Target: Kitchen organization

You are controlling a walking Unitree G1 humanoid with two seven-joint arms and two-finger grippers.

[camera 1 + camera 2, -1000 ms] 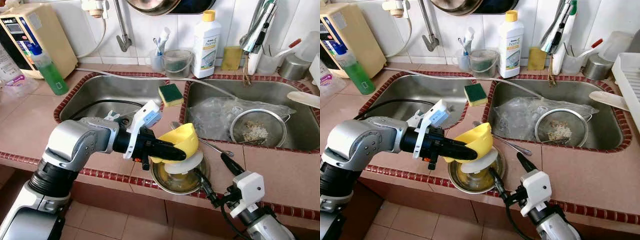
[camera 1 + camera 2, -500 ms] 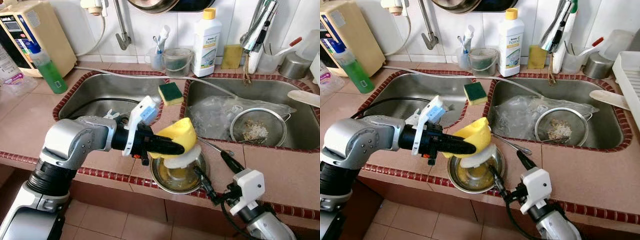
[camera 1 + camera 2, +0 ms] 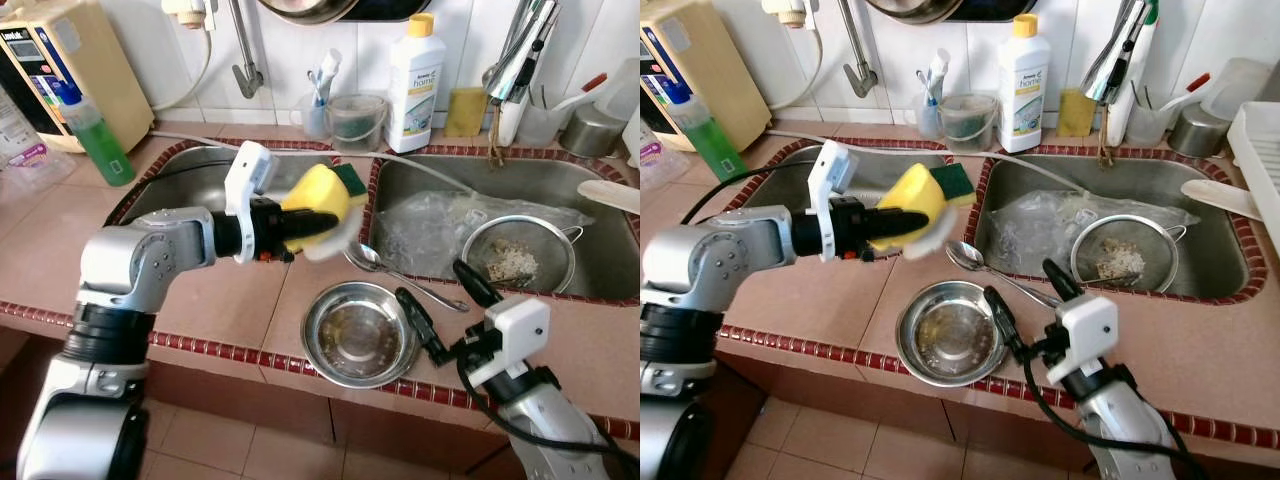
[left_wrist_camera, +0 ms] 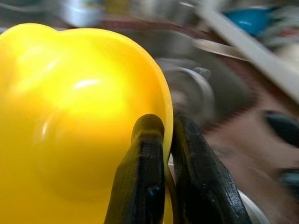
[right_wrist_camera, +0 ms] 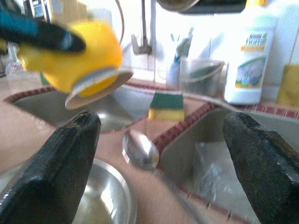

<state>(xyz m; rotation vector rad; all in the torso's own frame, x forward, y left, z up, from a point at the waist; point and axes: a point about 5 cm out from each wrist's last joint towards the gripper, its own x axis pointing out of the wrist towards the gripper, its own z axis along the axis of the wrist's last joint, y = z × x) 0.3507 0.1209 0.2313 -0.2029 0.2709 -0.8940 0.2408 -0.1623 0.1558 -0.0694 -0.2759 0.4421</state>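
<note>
Left pincer (image 3: 315, 222) is seen clamped on the rim of a yellow bowl (image 3: 318, 193), one finger inside and one outside, as the left wrist view shows. The bowl is held in the air, tilted, over the ridge between the two sinks, with a pale disc-like base or lid blurred at its underside; which it is cannot be told. Just beyond it a green-and-yellow sponge (image 3: 958, 181) lies on that ridge.

Right pincer (image 3: 440, 320) is spread wide and empty, low over the tiled surface (image 3: 60, 250), just beside the steel bowl (image 3: 360, 332). That bowl stands on the surface near the front edge, apart from the yellow one, with some residue or liquid in its bottom.

A spoon (image 3: 970, 258) lies on the surface between the steel bowl and the right sink (image 3: 1200, 180). In the right sink are noted a crumpled clear plastic sheet (image 3: 440, 225) and a metal strainer (image 3: 515, 255) with food scraps in it. Over the left sink (image 3: 190, 175) passes only the left arm's own black cable, as far as can be seen.

Progress, judged: early to middle. The yellow bowl has been picked up but not put down anywhere. The steel bowl, spoon, strainer and plastic remain unsorted. Destination of the yellow bowl cannot be told.
</note>
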